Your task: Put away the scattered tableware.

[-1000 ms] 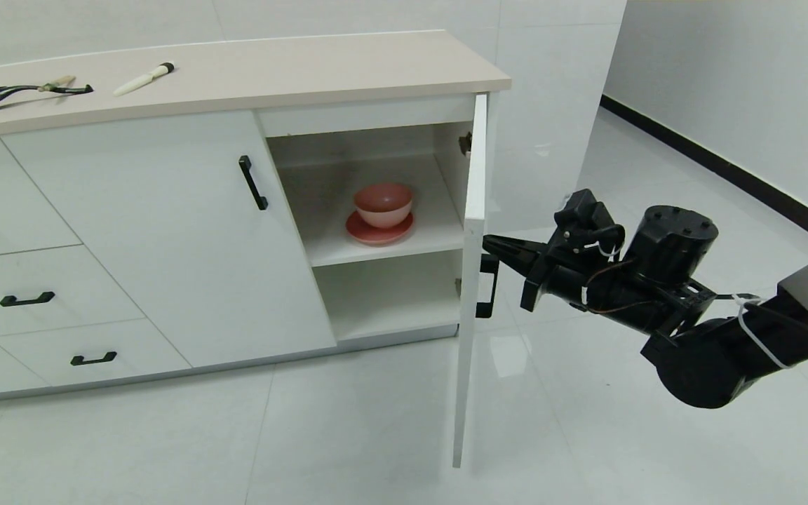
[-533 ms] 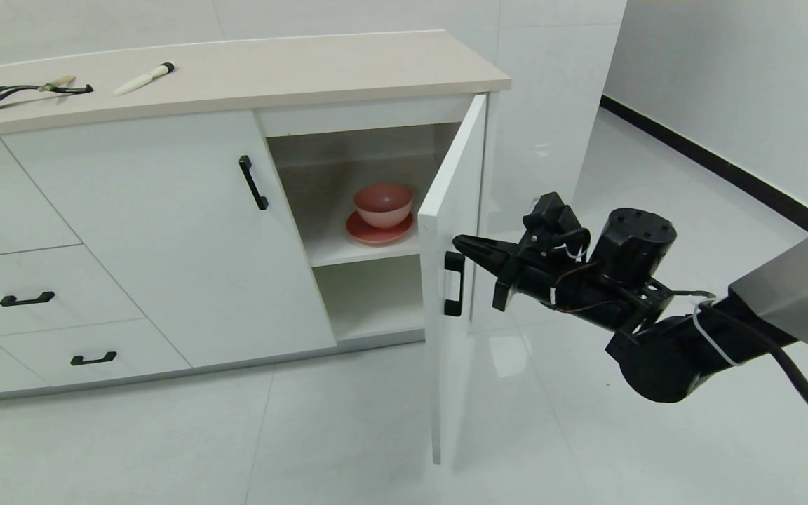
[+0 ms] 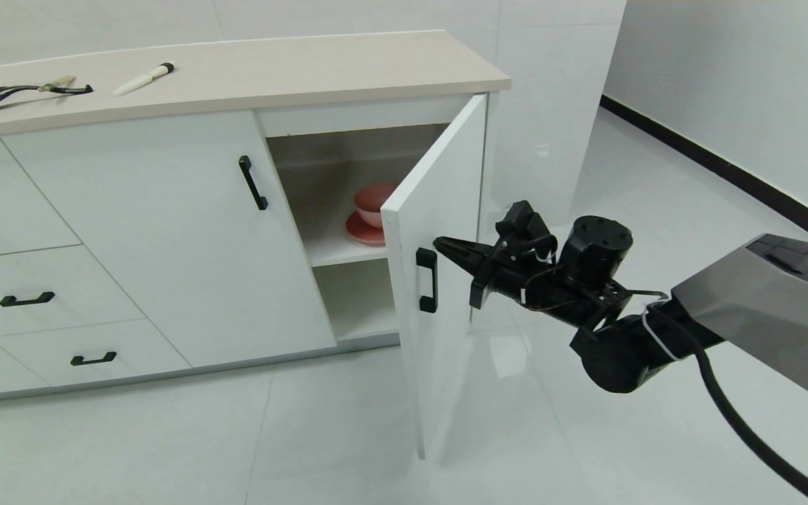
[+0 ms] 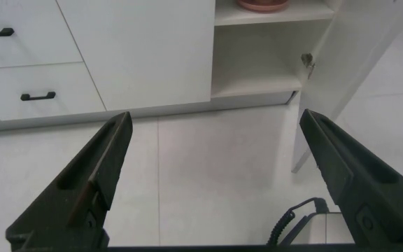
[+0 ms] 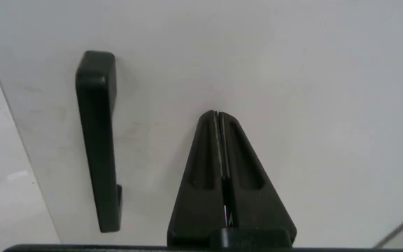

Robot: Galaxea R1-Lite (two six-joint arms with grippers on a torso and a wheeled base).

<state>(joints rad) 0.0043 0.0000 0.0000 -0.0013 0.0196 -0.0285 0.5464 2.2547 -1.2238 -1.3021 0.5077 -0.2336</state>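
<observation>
White floor tiles (image 3: 306,435) spread below me. My left gripper (image 4: 214,120) hangs over them with its fingers spread wide, holding nothing. My right gripper (image 3: 439,243) has its fingers pressed together, empty, the tip against the outer face of the half-open cupboard door (image 3: 446,196), just beside the black handle (image 3: 428,279). Behind the door, partly hidden by it, a pink bowl (image 3: 374,200) sits on a pink plate (image 3: 362,231) on the upper shelf (image 3: 337,251). Farther back, a pale knife (image 3: 143,78) lies on the countertop (image 3: 292,66).
</observation>
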